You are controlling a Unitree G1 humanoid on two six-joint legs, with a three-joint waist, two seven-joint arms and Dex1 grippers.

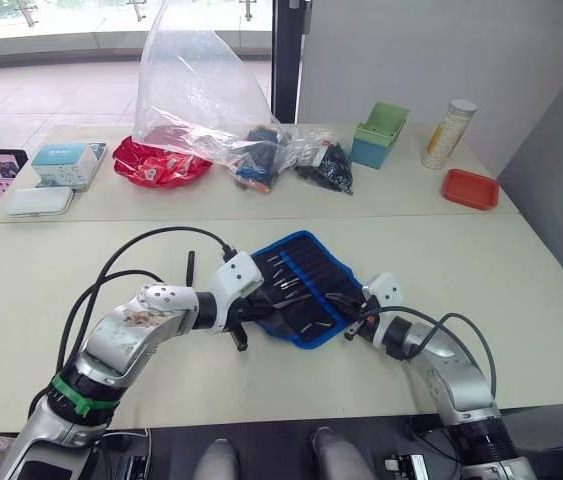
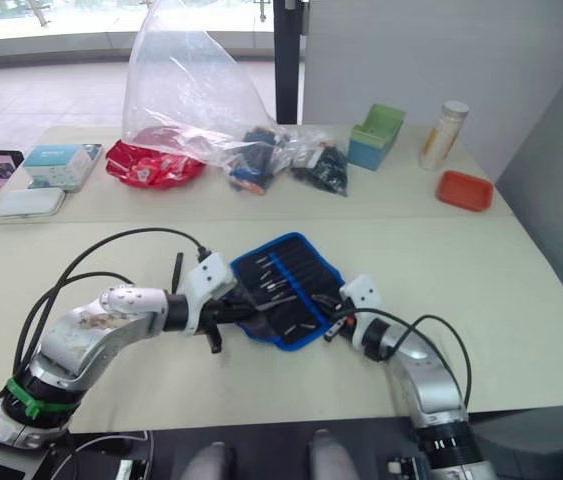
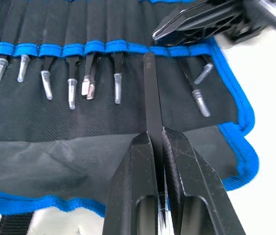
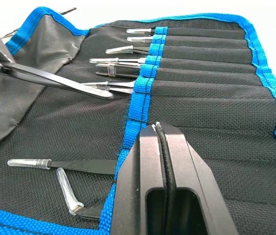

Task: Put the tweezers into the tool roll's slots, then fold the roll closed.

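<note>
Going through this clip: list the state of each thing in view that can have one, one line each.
tool roll: unrolled, lying flat on the table.
slots: most hold tweezers, capped tips sticking out.
held tweezer: clamped in the left gripper, pointed at the slot row, not yet in.
left gripper: shut on the tweezer.
right gripper: shut, tips on the roll's blue band.
clear plastic bag: open, standing upright.

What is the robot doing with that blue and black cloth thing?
It is packing tweezers into a tool roll lying open on the table. The left gripper pinches one black tweezer and points it at a slot. The right gripper presses on the roll's blue band. Several tweezers already sit in slots.
</note>
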